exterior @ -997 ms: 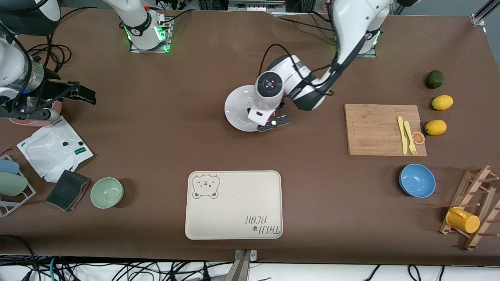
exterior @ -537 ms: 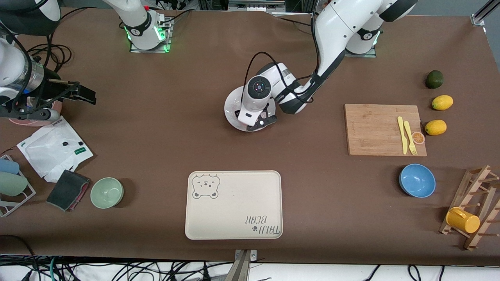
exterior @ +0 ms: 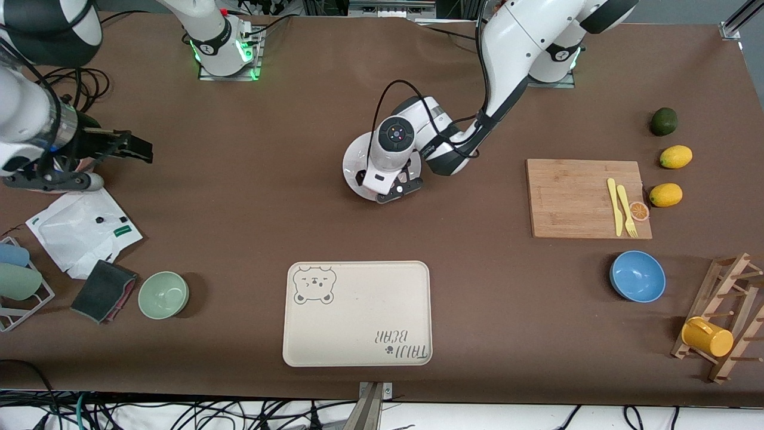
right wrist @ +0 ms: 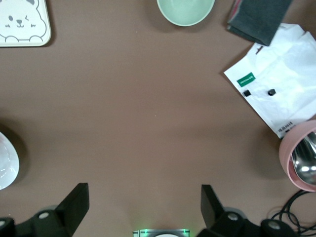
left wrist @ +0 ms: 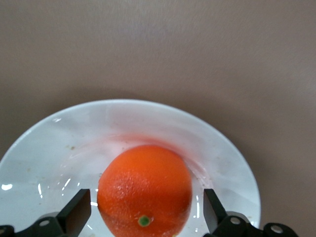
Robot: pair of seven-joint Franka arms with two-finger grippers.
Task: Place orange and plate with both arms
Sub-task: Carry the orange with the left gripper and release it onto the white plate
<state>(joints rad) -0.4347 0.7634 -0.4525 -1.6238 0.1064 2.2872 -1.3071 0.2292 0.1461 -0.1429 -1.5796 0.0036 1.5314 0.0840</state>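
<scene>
The left gripper hangs low over the plate, which sits on the brown worktop near the middle, between the two arm bases and the cream tray. In the left wrist view the gripper's two dark fingers stand spread wide, one on each side of the orange, with a clear gap between each finger and the fruit's skin. The orange rests in the plate's shallow well, its small green stem dot facing the wrist camera. Nothing is clamped between the fingers. In the front view the left arm's wrist covers the orange and most of the plate, so only the plate's rim toward the right arm's end shows.

The right gripper moves above the worktop at the right arm's end of the table, over bare brown surface just beside a white paper bag. In the right wrist view its fingers are wide apart and hold nothing; below them lies the worktop, with a pale green bowl, the paper bag, a pink bowl with something shiny and metallic in it, and an edge of the white plate in sight.
</scene>
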